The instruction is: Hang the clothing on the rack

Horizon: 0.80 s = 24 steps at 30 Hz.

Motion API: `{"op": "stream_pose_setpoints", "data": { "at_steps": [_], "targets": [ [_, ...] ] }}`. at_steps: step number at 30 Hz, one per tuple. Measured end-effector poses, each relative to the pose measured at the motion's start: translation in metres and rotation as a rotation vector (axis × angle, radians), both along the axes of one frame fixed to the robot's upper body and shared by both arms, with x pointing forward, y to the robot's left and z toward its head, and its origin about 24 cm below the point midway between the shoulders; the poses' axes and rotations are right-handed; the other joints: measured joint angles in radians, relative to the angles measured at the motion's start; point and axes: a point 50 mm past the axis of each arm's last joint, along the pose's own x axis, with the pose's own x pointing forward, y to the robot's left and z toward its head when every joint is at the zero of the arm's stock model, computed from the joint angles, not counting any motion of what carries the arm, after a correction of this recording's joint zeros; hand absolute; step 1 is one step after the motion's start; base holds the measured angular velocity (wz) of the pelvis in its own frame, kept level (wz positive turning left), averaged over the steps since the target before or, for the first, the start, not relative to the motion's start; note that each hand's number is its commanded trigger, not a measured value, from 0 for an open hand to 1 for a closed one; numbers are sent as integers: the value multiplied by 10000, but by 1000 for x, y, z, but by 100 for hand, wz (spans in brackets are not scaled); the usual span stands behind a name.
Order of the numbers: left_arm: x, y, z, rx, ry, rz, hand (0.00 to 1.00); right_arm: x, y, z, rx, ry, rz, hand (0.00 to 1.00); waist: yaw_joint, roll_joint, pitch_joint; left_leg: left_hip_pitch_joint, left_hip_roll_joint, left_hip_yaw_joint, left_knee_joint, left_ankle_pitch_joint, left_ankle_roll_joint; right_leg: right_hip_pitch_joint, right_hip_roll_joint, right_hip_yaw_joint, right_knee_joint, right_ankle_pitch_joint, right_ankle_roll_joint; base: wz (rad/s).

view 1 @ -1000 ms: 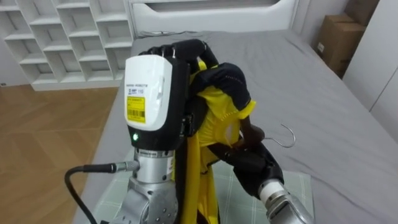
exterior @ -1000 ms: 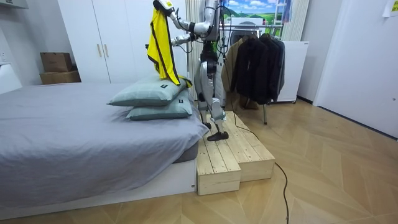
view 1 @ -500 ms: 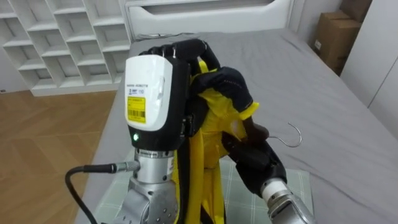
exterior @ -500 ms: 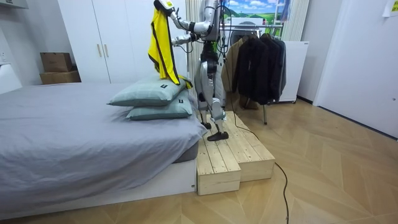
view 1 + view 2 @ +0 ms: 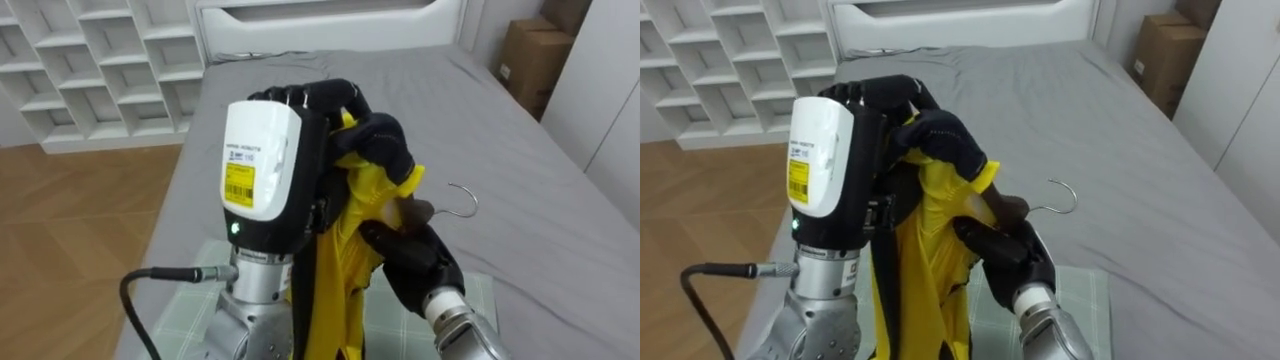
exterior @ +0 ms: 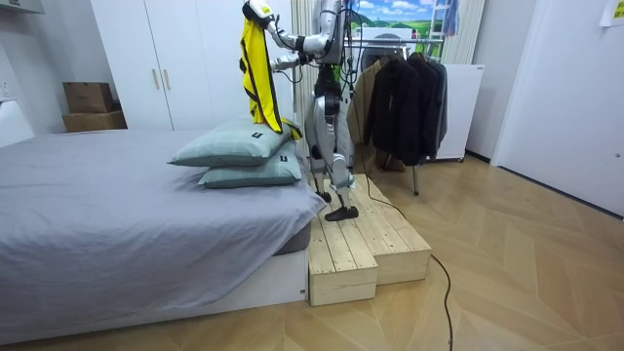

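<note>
Fingers (image 5: 322,95) of the left hand (image 5: 262,170) are curled tight at the top of the raised hand. They close over the dark collar of the yellow garment (image 5: 345,235). The back of this hand faces the head camera. The garment hangs straight down from this grip, and its dark trim bunches just beside the curled fingers.

The right hand (image 5: 415,262) comes up from the lower right and sits against the garment just below the collar. Its fingers are closing on the cloth just below the wooden neck of the hanger (image 5: 462,200). The hanger's metal hook stands clear to the right of the cloth, open side toward the garment. The arms of the hanger are hidden in the yellow fabric, so their seating in the shoulders cannot be told. The two hands are close together, with the garment between them.

Below the hands lies a pale checked pillow (image 5: 195,315), and beyond it the grey bed (image 5: 500,150). White shelving (image 5: 100,60) stands at the far left, and a cardboard box (image 5: 530,60) at the far right.

In the room view the robot stands upright on a wooden platform (image 6: 356,249) at the end of the bed, next to two stacked pillows. Both arms are lifted toward the room view's left, with the garment held high above the pillows. A rack of dark clothes (image 6: 405,93) stands behind the robot.
</note>
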Motion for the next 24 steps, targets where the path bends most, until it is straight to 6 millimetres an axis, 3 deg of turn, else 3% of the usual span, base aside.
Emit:
{"op": "stream_pose_setpoints", "data": {
  "at_steps": [14, 24],
  "targets": [
    [-3, 18, -21, 1216, 724, 90, 100, -20, -32, -17, -2440, 62, -456, 100, -143, -202, -44, 13, -15, 202, -12, 0, 0, -44, 13, 168, 3, -6, 11, -3],
    [-8, 34, -45, 1782, 1971, 365, 100, -27, -70, -14, -5838, -363, -891, 100, -237, -595, -52, 25, 5, 231, -12, -1, -1, -68, 46, 214, -19, -5, 9, -1]
  ]
}}
